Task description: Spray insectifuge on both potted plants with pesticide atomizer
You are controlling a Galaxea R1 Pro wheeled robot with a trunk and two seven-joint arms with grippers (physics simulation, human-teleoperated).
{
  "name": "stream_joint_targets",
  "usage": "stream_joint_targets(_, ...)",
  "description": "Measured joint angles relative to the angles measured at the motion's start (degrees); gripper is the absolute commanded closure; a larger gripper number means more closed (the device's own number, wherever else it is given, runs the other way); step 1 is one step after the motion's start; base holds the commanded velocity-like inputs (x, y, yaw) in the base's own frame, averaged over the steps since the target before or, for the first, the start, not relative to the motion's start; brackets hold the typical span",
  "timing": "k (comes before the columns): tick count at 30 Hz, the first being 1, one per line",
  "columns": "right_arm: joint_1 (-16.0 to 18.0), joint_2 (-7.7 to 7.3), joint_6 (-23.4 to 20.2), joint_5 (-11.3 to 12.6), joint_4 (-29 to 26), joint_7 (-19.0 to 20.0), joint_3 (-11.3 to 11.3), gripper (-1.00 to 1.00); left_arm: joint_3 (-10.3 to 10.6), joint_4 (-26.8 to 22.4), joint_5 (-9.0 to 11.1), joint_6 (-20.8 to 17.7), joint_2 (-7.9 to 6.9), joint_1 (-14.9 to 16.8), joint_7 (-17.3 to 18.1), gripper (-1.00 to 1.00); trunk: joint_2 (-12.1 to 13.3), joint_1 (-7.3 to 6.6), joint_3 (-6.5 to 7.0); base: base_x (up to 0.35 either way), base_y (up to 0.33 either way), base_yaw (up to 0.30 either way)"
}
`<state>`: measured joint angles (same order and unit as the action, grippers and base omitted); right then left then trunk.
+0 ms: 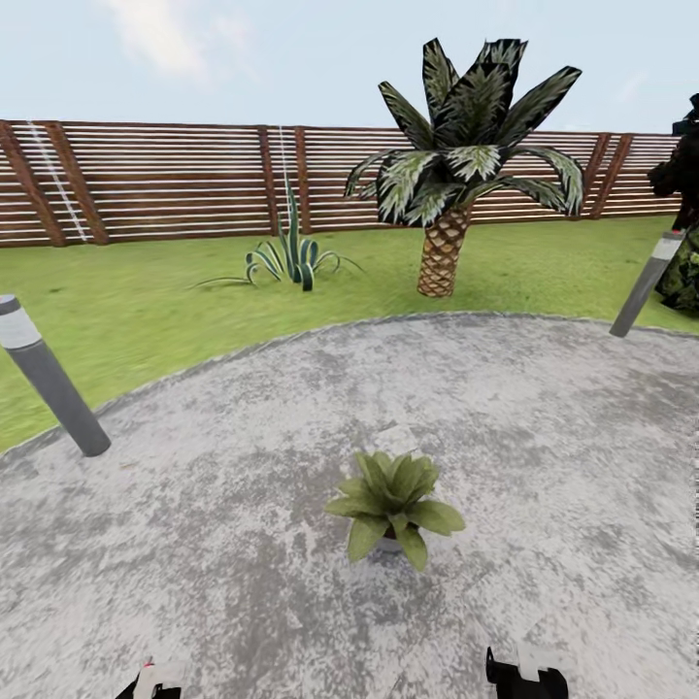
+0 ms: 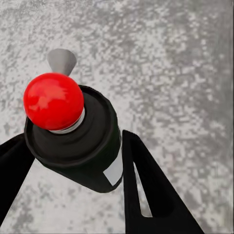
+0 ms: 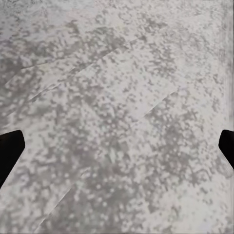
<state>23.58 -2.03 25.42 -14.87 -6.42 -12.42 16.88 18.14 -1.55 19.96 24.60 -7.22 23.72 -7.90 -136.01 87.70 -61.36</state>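
- The left gripper (image 2: 73, 170) had its two black fingers (image 2: 151, 195) clenched around the pesticide atomizer (image 2: 80, 146), one finger on each side of the dark bottle
- The bottle stood between those fingers with its red ball top (image 2: 53, 101) and a small grey nozzle (image 2: 62, 60) beyond the fingertips, over the speckled grey patio (image 2: 170, 73)
- A white label patch (image 2: 114, 171) showed on the bottle's side just beside the inner face of one finger
- The right gripper (image 3: 117, 146) was released: its fingers (image 3: 9, 151) sat wide apart at the two edges of the wrist view, with bare patio between them
- In the head view, one potted plant (image 1: 393, 505) stood on the patio (image 1: 194, 544) ahead of both grippers, roughly midway between them and well beyond the fingertips
- The left gripper (image 1: 150, 682) and right gripper (image 1: 524, 675) only peeked in at the lower edge there
- A palm (image 1: 456, 184), a spiky plant (image 1: 291, 254), two grey bollard lamps (image 1: 49, 374) and a slatted fence (image 1: 175, 180) lay farther off
- Judged progress: the pick-up looked done; no spray was visible, so covering this plant and the second one seemed left to do
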Motion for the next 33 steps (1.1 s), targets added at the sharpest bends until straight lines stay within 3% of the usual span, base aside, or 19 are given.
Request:
stream_joint_targets(8,0.0,0.0,0.0,0.0,0.0,0.1,0.0,-1.0,0.0,0.0,0.0,0.0,-0.03,0.0,0.2,1.0,0.0,0.03,0.28,0.056,0.001,-0.229)
stream_joint_targets(13,0.0,0.09,0.0,-0.4,0.0,0.4,-0.4,-1.0,0.8,-0.7,-1.1,-0.3,0.0,0.0,0.8,1.0,0.0,0.03,0.31,0.002,0.0,-0.028)
stream_joint_targets(15,0.0,0.15,-0.1,-1.5,-0.3,0.5,-1.5,-1.0,2.0,-1.0,-2.9,-0.5,-0.1,0.5,1.5,1.0,0.0,0.03,0.31,0.0,0.0,-0.003)
stream_joint_targets(16,0.0,0.16,0.0,-3.7,-0.9,0.6,-3.9,-1.0,4.1,-1.0,-6.0,-0.7,-0.27,0.9,4.4,1.0,0.0,0.03,0.32,0.0,0.0,-0.001)
stream_joint_targets(17,0.0,0.17,0.0,-5.0,-1.5,0.6,-5.2,-1.0,4.7,-1.1,-7.6,-0.7,-0.38,1.0,6.4,1.0,0.0,0.03,0.31,0.0,0.0,0.0)
stream_joint_targets(18,0.0,0.17,-0.1,-8.6,-4.0,2.5,-9.3,-1.0,6.2,-1.2,-11.5,-0.7,-0.65,1.6,12.2,1.0,0.0,0.03,0.32,0.0,0.0,0.0)
stream_joint_targets(19,0.1,0.09,-0.1,-11.1,-6.7,7.5,-12.0,-1.0,6.1,-1.3,-14.5,-0.7,-1.21,3.3,18.5,1.0,0.0,0.03,0.33,0.0,0.0,0.0)
stream_joint_targets(20,0.1,-0.13,-0.1,-12.9,-9.1,14.4,-13.1,-1.0,6.1,-1.3,-18.4,-0.9,-2.07,5.9,26.0,1.0,0.0,0.03,0.33,0.0,0.0,0.0)
stream_joint_targets(26,0.1,-0.73,-0.3,-14.1,-17.5,33.1,-13.9,-1.0,6.6,-1.1,-29.5,-1.5,-3.32,13.3,46.1,1.0,0.0,0.03,0.32,0.0,0.0,0.0)
stream_joint_targets(29,0.3,-0.73,-1.1,-15.1,-19.9,39.8,-14.0,-1.0,6.8,-1.3,-33.8,-2.3,-3.14,14.7,52.2,1.0,0.0,0.03,0.32,0.0,0.0,0.0)
stream_joint_targets(32,1.8,0.01,-3.8,-19.4,-22.5,46.4,-14.0,-1.0,6.7,-3.8,-40.5,-6.5,-2.63,16.1,56.1,1.0,0.0,0.03,0.32,0.0,0.0,0.0)
stream_joint_targets(33,2.0,0.43,-4.5,-20.2,-23.0,46.9,-14.1,-1.0,6.8,-4.7,-41.2,-8.0,-2.58,16.2,56.7,1.0,0.0,0.03,0.32,0.0,0.0,0.0)
